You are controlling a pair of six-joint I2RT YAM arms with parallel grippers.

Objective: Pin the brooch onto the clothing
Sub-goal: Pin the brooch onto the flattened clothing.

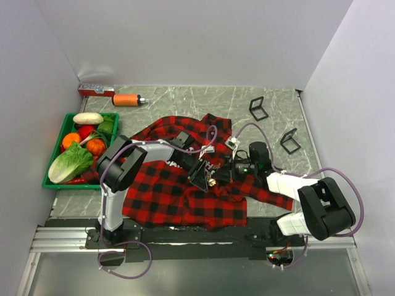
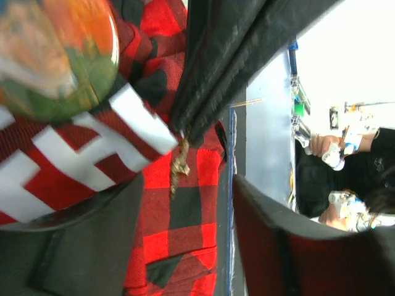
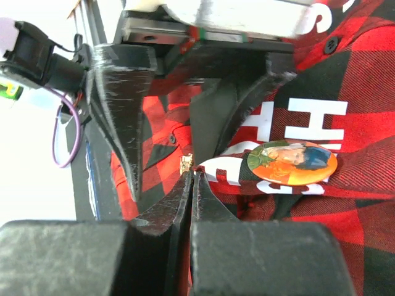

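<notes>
Right claw (image 3: 192, 176) is pinched shut; the brooch (image 3: 292, 161) is at its tips. Left claw (image 2: 188, 185) is spread wide.

The top camera looks steeply down from high above and behind the arms (image 1: 123, 166), far enough off to take in the whole shirt (image 1: 166, 191) and the table (image 1: 203, 102) around it. The left wrist camera hangs very near the shirt's white lettering (image 2: 74, 160), its view rolled sideways. The right wrist camera looks along the right gripper (image 3: 192, 176) at the same lettering, also close. Both wrist views share the painted oval badge lying on that lettering.
</notes>
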